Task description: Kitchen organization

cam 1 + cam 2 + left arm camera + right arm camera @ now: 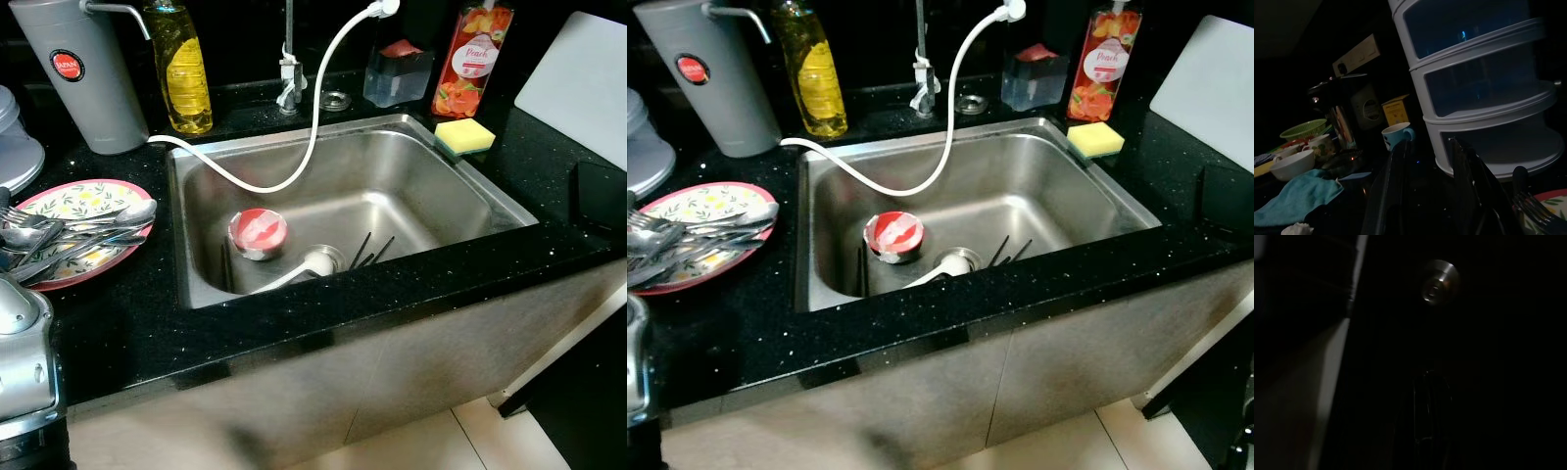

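Black speckled countertop (127,333) runs along the near edge, with a mottled grey-beige cabinet front below it and pale floor tile beyond.

Left gripper (1427,161): raised at counter height, its 2 fingers spread apart with nothing between them. Just beside its fingertips, on the sink side, lies a floral plate (73,201) carrying a loose pile of forks and spoons (59,240). Directly ahead of the fingers stands a white tiered container (1484,88); further off along that counter sit a blue mug (1397,134), a teal cloth (1298,196) and several bowls, dimly lit.

Right gripper (1425,421): arm is moving in shadow; finger state cannot be determined.

Sink (446,171): well apart from the left gripper, across the plate. It holds a small red-and-white cup (258,233) upright and dark chopsticks (370,252) near the drain, and a white hose (313,137) loops over it to the grey canister.

Behind the sink: grey canister (78,73), yellow dish soap bottle (181,69), peach bottle (472,59), yellow sponge (464,137) on the rim, white board (578,83) at the far corner.

Assessment: no item is held, so organizing appears at an early stage, between picks. The cutlery plate is the closest candidate; the next move would call for lowering the left gripper onto 1 handle without scattering the pile.
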Robot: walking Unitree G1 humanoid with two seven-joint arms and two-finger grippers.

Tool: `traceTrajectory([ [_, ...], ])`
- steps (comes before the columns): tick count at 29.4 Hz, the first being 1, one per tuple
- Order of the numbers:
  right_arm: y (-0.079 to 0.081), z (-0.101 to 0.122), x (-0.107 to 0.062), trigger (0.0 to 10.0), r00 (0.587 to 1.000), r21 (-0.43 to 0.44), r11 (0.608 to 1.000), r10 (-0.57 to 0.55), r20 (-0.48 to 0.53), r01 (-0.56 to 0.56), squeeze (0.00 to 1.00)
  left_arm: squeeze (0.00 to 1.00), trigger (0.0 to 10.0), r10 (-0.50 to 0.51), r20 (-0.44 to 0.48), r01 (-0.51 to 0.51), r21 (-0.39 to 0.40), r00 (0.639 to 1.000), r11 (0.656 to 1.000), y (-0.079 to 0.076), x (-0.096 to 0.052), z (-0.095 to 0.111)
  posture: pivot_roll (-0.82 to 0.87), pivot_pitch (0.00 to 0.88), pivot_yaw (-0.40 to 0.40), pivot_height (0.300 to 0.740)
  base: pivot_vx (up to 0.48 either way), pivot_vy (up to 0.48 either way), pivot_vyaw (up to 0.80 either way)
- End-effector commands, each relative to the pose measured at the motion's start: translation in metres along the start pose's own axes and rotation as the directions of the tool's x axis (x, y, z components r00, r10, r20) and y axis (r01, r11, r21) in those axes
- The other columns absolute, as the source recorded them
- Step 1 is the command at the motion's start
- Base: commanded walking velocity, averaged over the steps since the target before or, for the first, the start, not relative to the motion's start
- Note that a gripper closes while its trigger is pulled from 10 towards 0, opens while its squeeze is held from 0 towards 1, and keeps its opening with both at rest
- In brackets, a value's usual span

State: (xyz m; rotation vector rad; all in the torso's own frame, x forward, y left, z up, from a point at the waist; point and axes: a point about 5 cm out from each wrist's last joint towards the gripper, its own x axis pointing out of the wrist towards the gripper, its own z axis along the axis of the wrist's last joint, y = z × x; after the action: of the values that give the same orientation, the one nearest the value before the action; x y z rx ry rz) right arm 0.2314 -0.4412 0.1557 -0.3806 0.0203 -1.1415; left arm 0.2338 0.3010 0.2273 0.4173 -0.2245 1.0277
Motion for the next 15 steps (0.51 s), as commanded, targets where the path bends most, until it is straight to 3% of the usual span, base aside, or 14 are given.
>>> traceTrajectory([
  [1,-0.01,0.003,0.005,10.0,0.999,-0.012,0.999,-0.04,0.018,0.04,0.0,0.0,10.0,-0.003,-0.014,0.004,0.016,1.0,1.0,-0.003,-0.001,-0.003,0.05,0.0,0.046,0.74,0.0,0.0,0.0],
  [2,-0.01,0.003,0.005,10.0,0.999,-0.012,0.999,-0.04,0.018,0.04,0.0,0.0,10.0,-0.003,-0.014,0.004,0.016,1.0,1.0,-0.003,-0.001,-0.003,0.05,0.0,0.046,0.74,0.0,0.0,0.0],
  [4,-0.028,0.007,0.015,10.0,0.995,-0.016,0.996,-0.093,0.02,0.093,0.0,0.0,10.0,-0.019,-0.011,0.019,0.008,1.0,1.0,-0.007,-0.001,-0.001,0.04,0.0,0.048,0.74,0.0,0.0,0.0],
  [9,-0.036,-0.002,0.015,10.0,0.993,-0.041,0.993,-0.114,-0.013,0.113,0.0,0.0,10.0,-0.025,-0.01,0.025,0.004,1.0,1.0,-0.01,-0.001,-0.001,0.04,0.0,0.048,0.74,0.0,0.0,0.0],
  [12,-0.054,-0.038,0.003,10.0,0.979,-0.101,0.985,-0.155,-0.135,0.143,0.0,0.0,10.0,-0.042,-0.005,0.042,-0.001,0.999,0.999,-0.014,-0.002,0.001,0.03,0.0,0.049,0.74,0.0,0.0,0.0],
  [15,-0.06,-0.06,-0.008,10.0,0.968,-0.154,0.98,-0.157,-0.195,0.128,0.0,0.0,10.0,-0.05,-0.004,0.05,-0.004,0.999,0.999,-0.016,-0.003,0.001,0.03,0.0,0.05,0.74,0.0,0.0,0.0],
])
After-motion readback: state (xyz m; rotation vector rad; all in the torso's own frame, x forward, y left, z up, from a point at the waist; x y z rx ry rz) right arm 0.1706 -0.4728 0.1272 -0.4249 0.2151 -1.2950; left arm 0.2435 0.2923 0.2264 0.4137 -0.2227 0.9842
